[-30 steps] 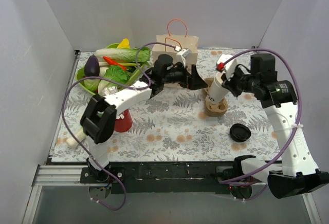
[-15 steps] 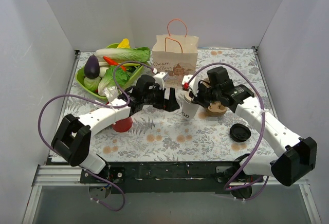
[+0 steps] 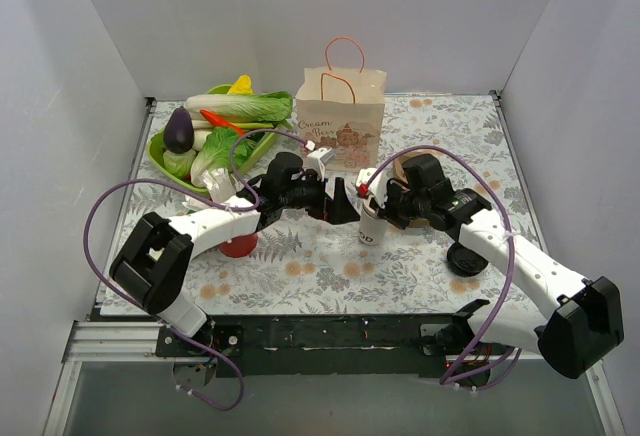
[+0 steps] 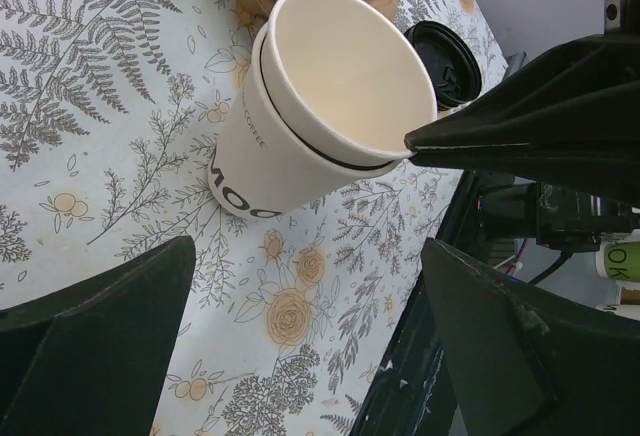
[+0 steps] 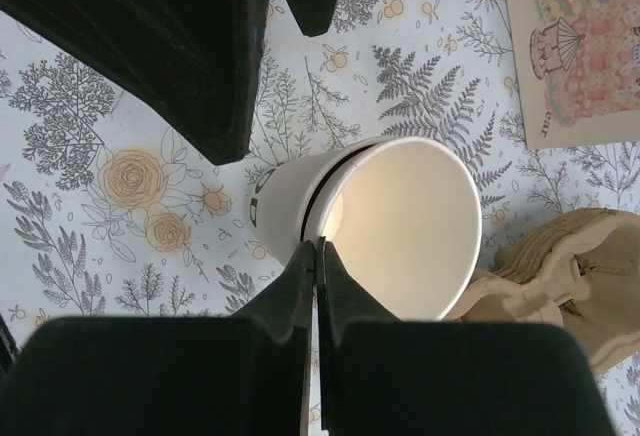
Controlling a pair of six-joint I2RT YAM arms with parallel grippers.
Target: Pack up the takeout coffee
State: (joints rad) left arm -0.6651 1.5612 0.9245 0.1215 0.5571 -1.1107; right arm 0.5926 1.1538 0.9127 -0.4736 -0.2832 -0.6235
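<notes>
Cup: white paper with black lettering, no lid, and an open mouth that shows nothing inside. It is tilted and pinched at the rim by the right gripper, whose fingers are closed tight on the paper wall. Whether its foot touches the table cannot be told. Left gripper: fingers spread wide and holding nothing. It faces the cup from the side opposite the right gripper, with the cup just ahead of its tips, not between them. Lid: black and loose, lying flat on the table beside the right forearm, apart from the cup. Carrier: tan cardboard, close under the right wrist and just beside the cup, which is not seated in it. Bag: paper, upright with its handles up, beyond both grippers. Status, by judgement: early. The cup is in hand but unlidded, and it is outside both carrier and bag. Likely remaining: fit the lid, seat the cup, and load it into the bag.
</notes>
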